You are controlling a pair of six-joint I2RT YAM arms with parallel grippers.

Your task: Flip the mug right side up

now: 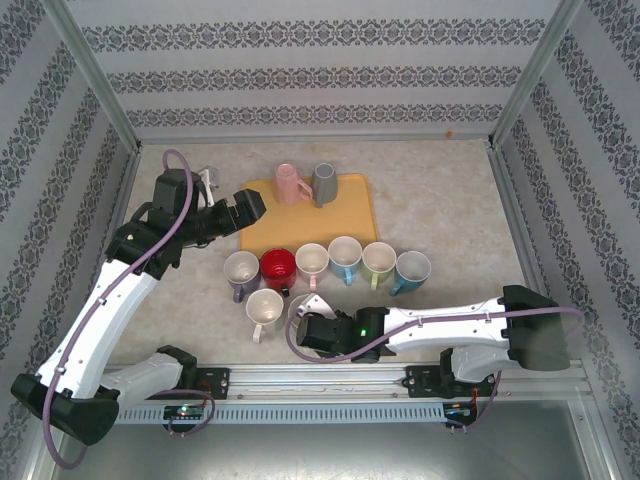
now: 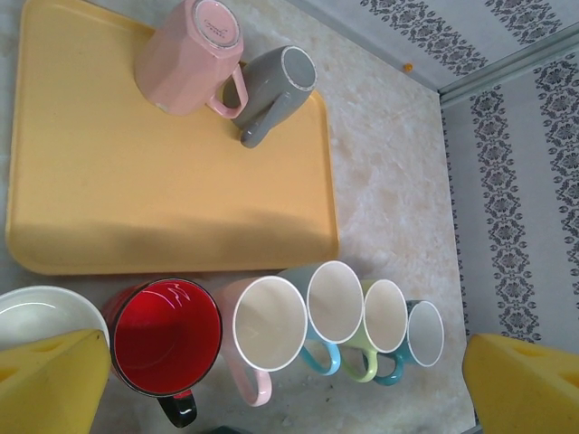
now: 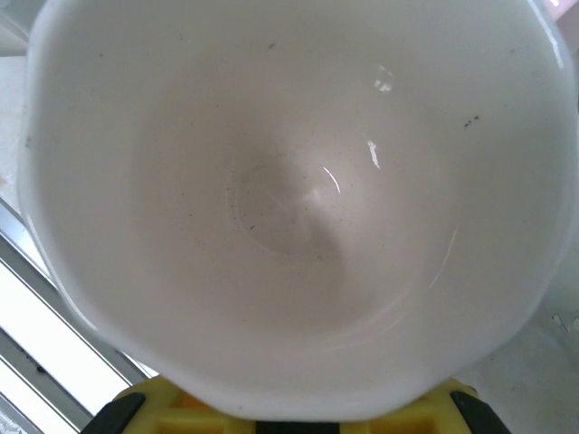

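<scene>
Right end effector (image 1: 306, 332) low over counter (image 1: 450, 210) front edge, closed on white mug (image 3: 289, 199). Mug mouth faces wrist camera, opening upward in top view. Second white mug (image 1: 265, 308) just beside it, upright. Beyond, row of six upright mugs (image 1: 313, 258). Left end effector (image 1: 250, 208) wide open by left edge of orange tray (image 1: 345, 230). At tray's far edge, pink mug (image 1: 289, 183) and grey mug (image 1: 324, 183) side by side, bases up.

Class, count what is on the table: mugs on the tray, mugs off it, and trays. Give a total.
Mugs on the tray: 2 (pink mug, grey mug)
Mugs off the tray: 8 (white mug among them)
Tray: 1
Total: 11
</scene>
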